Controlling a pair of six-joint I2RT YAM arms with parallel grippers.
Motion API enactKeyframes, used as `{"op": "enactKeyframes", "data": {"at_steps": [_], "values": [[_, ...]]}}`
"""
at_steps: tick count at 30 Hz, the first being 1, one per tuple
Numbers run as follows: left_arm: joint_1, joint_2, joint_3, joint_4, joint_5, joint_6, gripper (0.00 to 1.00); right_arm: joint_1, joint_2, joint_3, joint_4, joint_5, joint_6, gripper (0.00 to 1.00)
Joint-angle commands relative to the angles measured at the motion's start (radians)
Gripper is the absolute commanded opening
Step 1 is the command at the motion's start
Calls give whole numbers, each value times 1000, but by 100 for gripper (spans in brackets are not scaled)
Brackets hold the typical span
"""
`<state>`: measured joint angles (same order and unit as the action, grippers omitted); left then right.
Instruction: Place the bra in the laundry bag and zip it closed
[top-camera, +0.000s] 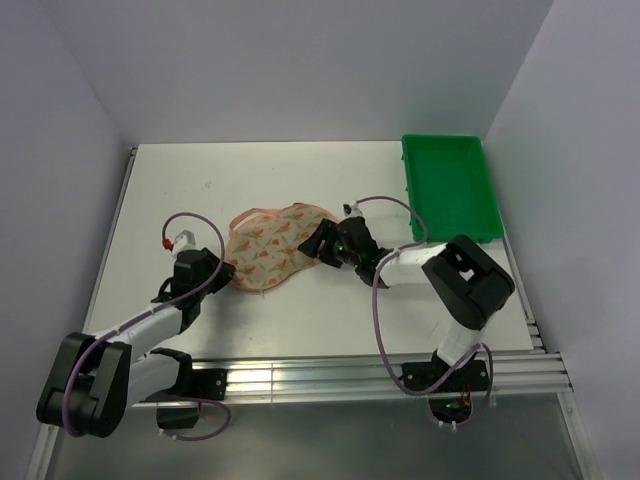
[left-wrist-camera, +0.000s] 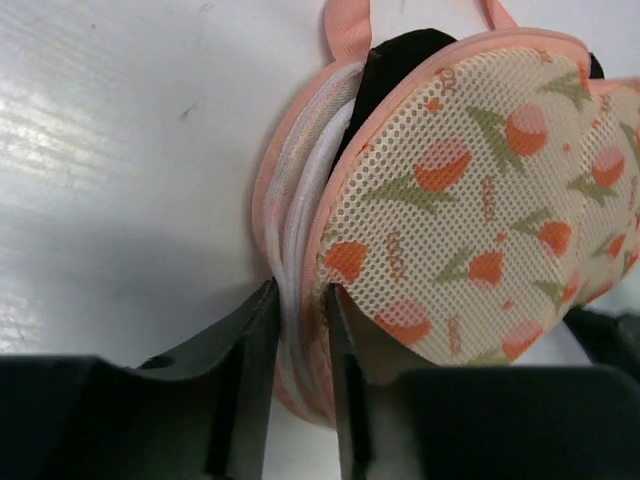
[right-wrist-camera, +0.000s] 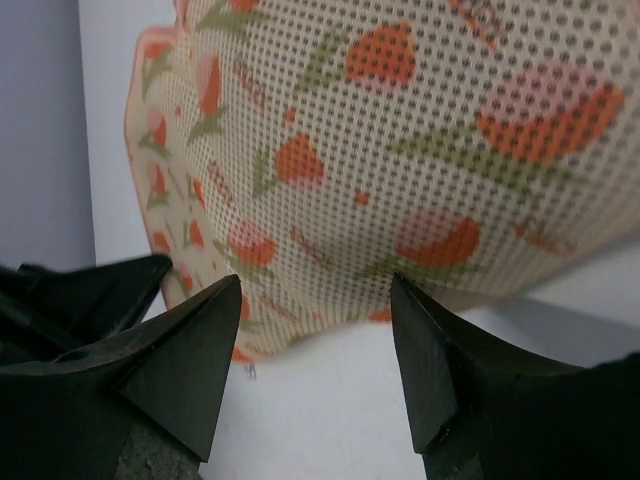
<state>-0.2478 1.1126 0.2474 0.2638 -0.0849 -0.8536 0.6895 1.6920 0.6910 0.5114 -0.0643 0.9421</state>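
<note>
The laundry bag (top-camera: 268, 245), a peach-pink mesh pouch with red-orange prints, lies on the white table between both arms. Its zip side gapes in the left wrist view, where the black bra (left-wrist-camera: 398, 62) shows inside the laundry bag (left-wrist-camera: 470, 190). My left gripper (left-wrist-camera: 300, 305) is at the bag's near-left end (top-camera: 222, 272), shut on the bag's pink trim and white lining. My right gripper (top-camera: 318, 243) is at the bag's right end, open. In its wrist view the fingertips (right-wrist-camera: 228, 300) stand wide apart, and the laundry bag's (right-wrist-camera: 400, 150) lower edge hangs just ahead of the right gripper (right-wrist-camera: 315, 292).
A green plastic tray (top-camera: 450, 190) stands at the back right of the table. Grey walls close in on the left, back and right. The table's metal front rail (top-camera: 330, 375) runs between the arm bases.
</note>
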Motion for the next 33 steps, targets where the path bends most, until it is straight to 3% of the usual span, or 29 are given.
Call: {"op": "enactKeyframes", "data": {"at_steps": [1,4,8,11,13,18,22,25,29,33], "values": [[4,-3,4,109,46,11,30,-57,67,102,-10,12,-42,68],[1,-19,-17,111,63,8,19,-106,116,179,-25,-41,-84,64],[-21,-27,-59,110,99,-34,19,-151,158,339,-115,-149,-205,63],[-67,-16,-72,121,105,-83,29,-147,152,403,-281,-172,-295,76],[-105,1,-77,156,109,-111,42,-136,78,313,-284,-192,-287,83],[-154,24,-60,199,126,-167,63,16,-77,-6,-3,-154,-71,88],[-168,-43,-80,132,126,-167,70,117,-98,-159,142,-71,50,84],[-182,-129,-121,72,100,-176,76,136,-60,-134,133,-49,63,81],[-202,-200,-157,46,112,-213,77,147,6,-113,194,-35,106,75],[-232,-226,-146,12,96,-222,75,145,24,-62,184,12,100,63]]}}
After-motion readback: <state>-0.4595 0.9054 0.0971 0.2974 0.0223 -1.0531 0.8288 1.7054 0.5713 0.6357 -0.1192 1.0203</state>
